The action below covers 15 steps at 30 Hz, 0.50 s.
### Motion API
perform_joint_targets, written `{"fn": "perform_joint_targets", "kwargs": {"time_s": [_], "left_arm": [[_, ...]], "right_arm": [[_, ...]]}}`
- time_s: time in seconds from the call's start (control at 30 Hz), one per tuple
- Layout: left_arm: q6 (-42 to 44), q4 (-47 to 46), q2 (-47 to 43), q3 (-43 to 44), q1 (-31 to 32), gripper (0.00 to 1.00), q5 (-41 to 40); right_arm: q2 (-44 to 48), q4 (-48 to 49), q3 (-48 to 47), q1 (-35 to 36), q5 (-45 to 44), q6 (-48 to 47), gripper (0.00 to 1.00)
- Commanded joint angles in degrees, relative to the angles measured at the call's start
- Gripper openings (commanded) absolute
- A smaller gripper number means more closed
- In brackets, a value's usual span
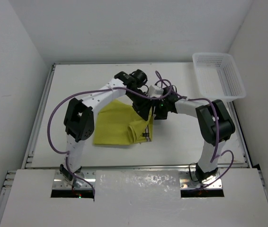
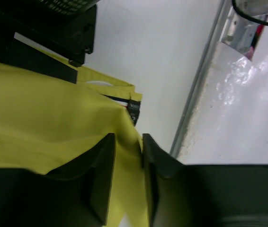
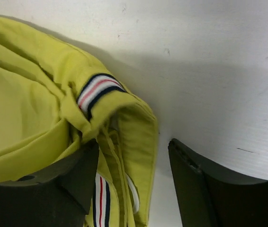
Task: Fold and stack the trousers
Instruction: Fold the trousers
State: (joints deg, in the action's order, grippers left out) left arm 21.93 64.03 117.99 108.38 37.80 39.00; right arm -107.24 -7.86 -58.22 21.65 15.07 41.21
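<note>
While L fingers [image 2: 101, 182] pinch soft mustard trousers [image 1: 115, 126], R fingers [image 3: 198, 189] spread astride crumpled, striped waistband trim [image 3: 98, 90]

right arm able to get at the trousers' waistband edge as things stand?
Likely yes. The right gripper is open over the trousers, striped waistband edge between its fingers; nothing blocks it.

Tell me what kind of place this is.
Most likely a robot lab test cell, not a home: plain white walls box in a white table, the left arm and right arm are bolted at its near edge, and the trousers and a white mesh basket lie on it.
</note>
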Motion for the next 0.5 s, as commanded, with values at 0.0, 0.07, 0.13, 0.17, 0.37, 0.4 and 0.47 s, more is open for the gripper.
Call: {"fn": "perform_joint_targets", "kwargs": {"time_s": [0.0, 0.07, 0.13, 0.17, 0.37, 0.4, 0.47], "left_arm": [[-1.7, -3.2, 2.1, 1.4, -0.3, 0.32, -1.4], [-0.8, -3.2, 3.1, 2.5, -0.3, 0.76, -0.9], [1.0, -1.6, 3.8, 6.3, -0.3, 0.98, 1.7], [2.9, 0.8, 4.2, 8.1, -0.4, 1.00, 2.6], [5.3, 2.9, -3.2, 11.6, -17.2, 1.00, 7.8], [5.4, 3.2, -4.3, 9.4, -20.0, 1.00, 7.8], [5.8, 3.6, -7.1, 3.6, -28.1, 1.00, 4.3]], "right_arm": [[1.7, -1.1, -1.5, -2.2, -0.4, -1.7, 0.63], [2.8, -4.3, -3.9, -5.3, -1.4, -4.0, 0.69], [3.9, -10.8, -6.5, -8.0, -3.4, -7.7, 0.72], [4.4, -13.0, -7.8, -9.6, -4.3, -8.9, 0.72], [13.9, -24.0, -12.4, -17.8, -10.1, -19.8, 0.73], [15.4, -23.4, -11.4, -17.7, -8.1, -20.9, 0.73], [19.8, -19.5, -5.9, -17.2, 0.9, -20.6, 0.73]]}}
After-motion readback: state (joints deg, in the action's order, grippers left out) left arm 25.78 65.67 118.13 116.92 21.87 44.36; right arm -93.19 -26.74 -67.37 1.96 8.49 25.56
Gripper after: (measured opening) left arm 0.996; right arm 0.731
